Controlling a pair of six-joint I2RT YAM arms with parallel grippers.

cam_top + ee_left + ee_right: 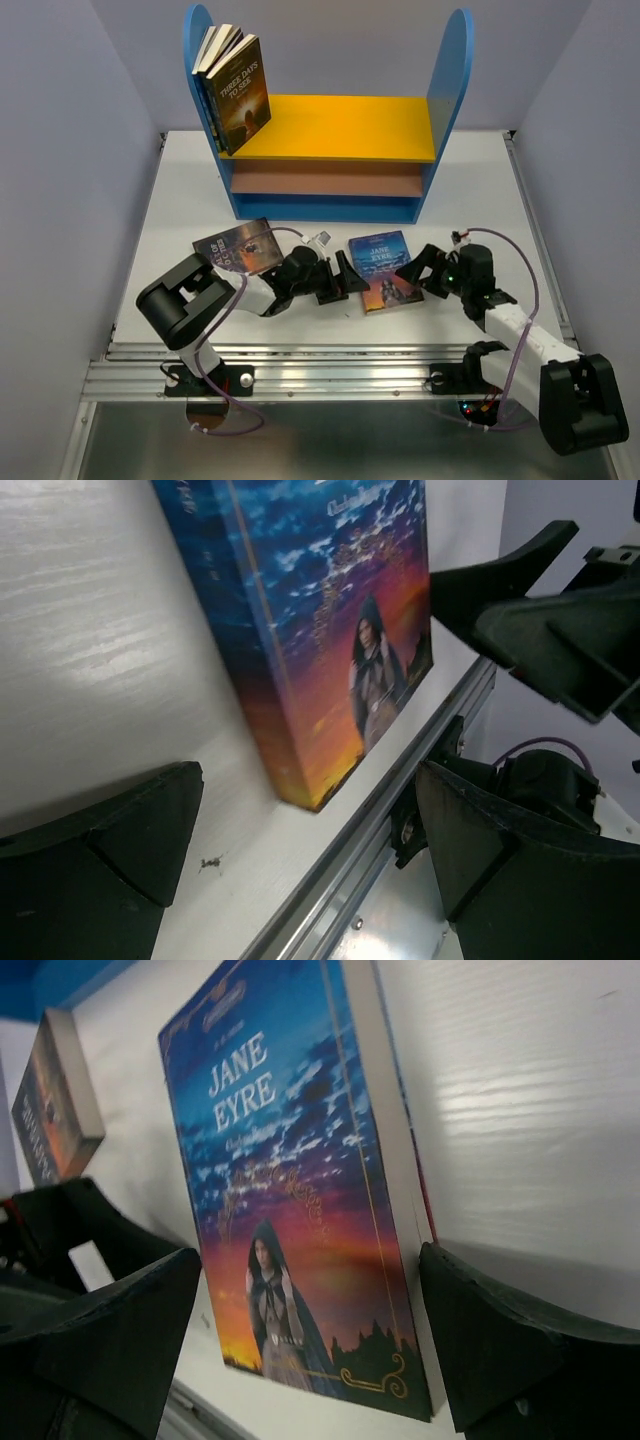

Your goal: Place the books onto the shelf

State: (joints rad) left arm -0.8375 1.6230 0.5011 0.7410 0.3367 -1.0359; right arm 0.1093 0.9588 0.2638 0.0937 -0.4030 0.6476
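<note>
White table (180, 195) (shelf (340, 125) at its back) between pale lilac walls (60, 150).

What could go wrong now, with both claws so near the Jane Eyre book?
1. The left claw and the right claw stand open on opposite sides of Jane Eyre. If both close in together, they might hit each other.
2. The book lies flat on the table, so a claw may only push it, perhaps toward the near edge.
3. The shelved books lean against the left panel of the shelf. Adding another could tip them.
</note>
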